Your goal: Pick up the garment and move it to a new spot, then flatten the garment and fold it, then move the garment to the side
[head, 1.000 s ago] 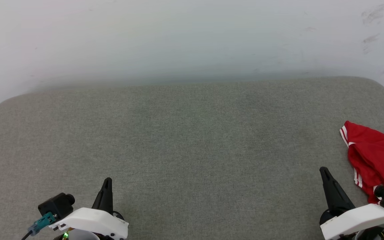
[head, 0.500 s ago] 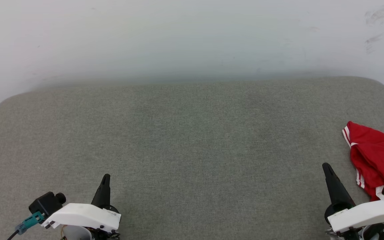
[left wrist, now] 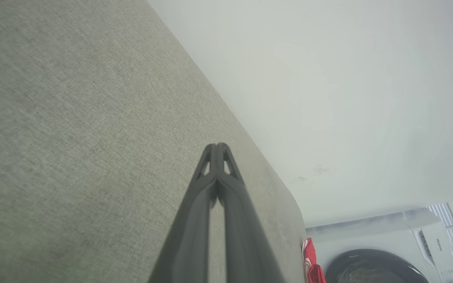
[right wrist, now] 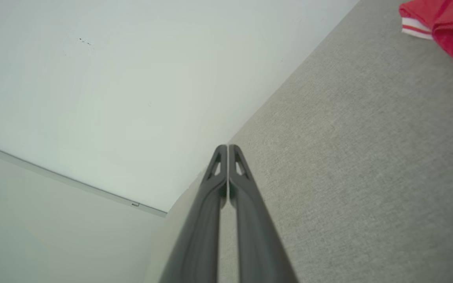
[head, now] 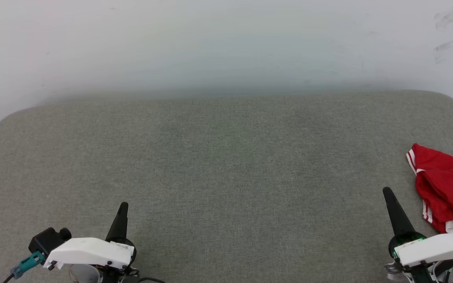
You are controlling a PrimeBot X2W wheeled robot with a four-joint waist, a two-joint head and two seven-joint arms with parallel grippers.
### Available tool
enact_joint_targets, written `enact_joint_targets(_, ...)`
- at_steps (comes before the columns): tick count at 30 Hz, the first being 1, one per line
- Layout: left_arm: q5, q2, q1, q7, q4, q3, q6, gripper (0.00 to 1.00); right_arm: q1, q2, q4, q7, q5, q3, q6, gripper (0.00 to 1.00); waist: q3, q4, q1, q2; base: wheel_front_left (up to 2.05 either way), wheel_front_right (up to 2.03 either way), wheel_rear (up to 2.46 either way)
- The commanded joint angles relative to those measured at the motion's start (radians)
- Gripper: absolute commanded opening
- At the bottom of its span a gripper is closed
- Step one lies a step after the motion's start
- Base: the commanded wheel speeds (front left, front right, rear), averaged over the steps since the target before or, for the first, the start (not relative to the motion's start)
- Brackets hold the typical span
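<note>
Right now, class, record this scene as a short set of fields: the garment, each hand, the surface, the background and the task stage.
Garment: red T-shirt with white stripe trim, bunched at the surface's right edge, partly out of frame
Left hand: shut, empty, at the near left
Right hand: shut, empty, beside the T-shirt, fingers apart from it
Surface: grey fabric-covered top
Background: white wall; washing machine
Task stage: pick-up not yet done

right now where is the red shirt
In the head view the garment lies bunched at the far right edge of the grey cushioned surface, just right of the right gripper, which is shut and empty.
</note>
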Motion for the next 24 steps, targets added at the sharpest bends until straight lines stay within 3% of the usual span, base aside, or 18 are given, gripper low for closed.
enact_joint_targets(1,-0.02,-0.001,-0.028,0.006,-0.004,0.014,-0.009,0.0,-0.02,0.002,-0.001,0.005,0.028,-0.004,0.0,0.0,0.0,0.001,-0.0001,0.0,0.0,0.0,0.0)
enact_joint_targets(24,-0.211,-0.046,-0.045,0.07,0.017,0.101,-0.078,0.0,-0.054,0.007,0.045,0.023,0.281,-0.024,0.0,0.0,0.005,0.013,-0.0001,0.0,0.0,0.0,0.0)
